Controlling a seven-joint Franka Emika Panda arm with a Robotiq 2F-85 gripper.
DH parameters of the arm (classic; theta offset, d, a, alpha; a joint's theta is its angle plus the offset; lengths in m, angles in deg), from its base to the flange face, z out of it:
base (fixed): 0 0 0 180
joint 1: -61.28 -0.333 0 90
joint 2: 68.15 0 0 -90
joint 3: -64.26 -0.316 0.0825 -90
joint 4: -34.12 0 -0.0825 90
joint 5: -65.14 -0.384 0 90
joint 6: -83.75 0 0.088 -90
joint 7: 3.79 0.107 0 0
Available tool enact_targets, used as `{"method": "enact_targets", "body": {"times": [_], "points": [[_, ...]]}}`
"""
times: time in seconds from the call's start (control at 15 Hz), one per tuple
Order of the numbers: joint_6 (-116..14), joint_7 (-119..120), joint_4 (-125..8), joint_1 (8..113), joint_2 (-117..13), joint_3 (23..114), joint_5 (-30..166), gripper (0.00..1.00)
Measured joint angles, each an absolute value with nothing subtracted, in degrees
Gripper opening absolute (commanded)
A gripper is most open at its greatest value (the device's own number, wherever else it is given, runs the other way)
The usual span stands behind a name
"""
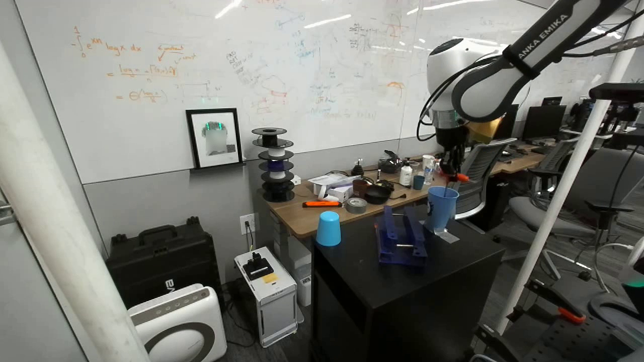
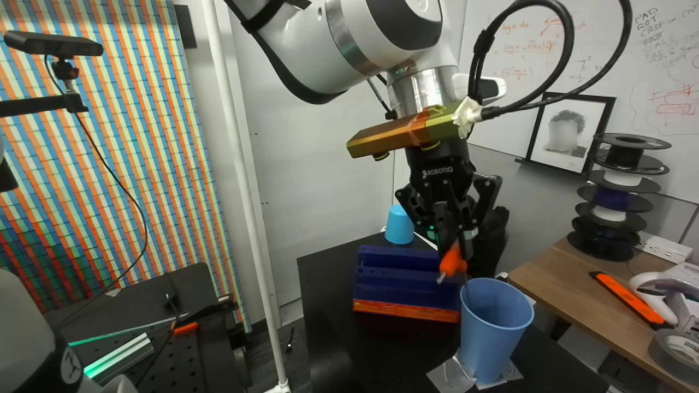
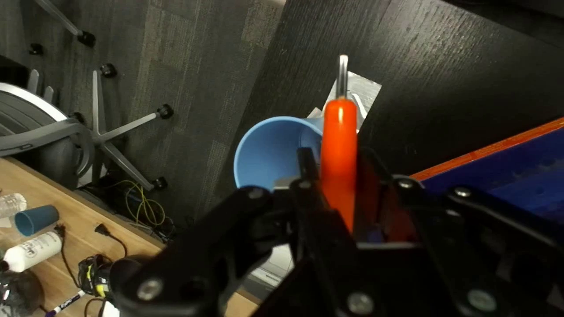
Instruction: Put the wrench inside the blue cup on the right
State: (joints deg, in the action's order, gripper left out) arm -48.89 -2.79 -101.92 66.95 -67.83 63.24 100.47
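Nearest the wrist camera is the orange-handled wrench: a smooth, glossy, rounded grip with a short bright metal stub at its end, and a thin shaft running down from it in both exterior views. Just below stands the blue cup on the right, upright, a smooth tapered tumbler with its mouth facing up. Crinkled silvery tape lies around its foot on the black cabinet, whose top shows fine wood grain. Beside the cup sits a bulky navy-blue object of parallel rails, with an orange strip along one edge. Farther off, near the cabinet's edge, a second sky-blue tumbler stands upside down. Beyond lies a brown wood-topped desk with stacked round spools; behind, a black-framed picture leans against the glossy, marker-covered whiteboard.

The Panda arm reaches in from above, bent, its wrist turned downward. The gripper points down over the cup's rim, its fingers pressed to both sides of the wrench's handle, gripping it.

The fingers hide part of the handle. The shaft's lower end is hard to make out, and I cannot tell whether it is inside the cup. In the wrist view, handle and fingers cover part of the cup's mouth. Both exterior views cut off the upper arm.
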Motion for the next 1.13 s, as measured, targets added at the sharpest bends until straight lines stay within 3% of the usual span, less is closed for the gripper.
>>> {"method": "enact_targets", "body": {"times": [0.33,0.73,1.13], "points": [[-48.39,-2.62,-102.23,64.66,-73.04,63.16,91.17,0.99],[-37.06,7.45,-107.89,61.27,-90.95,60.59,75.17,1.0],[-36.77,21.74,-119.82,60.46,-104.82,55.92,67.11,1.0]]}}
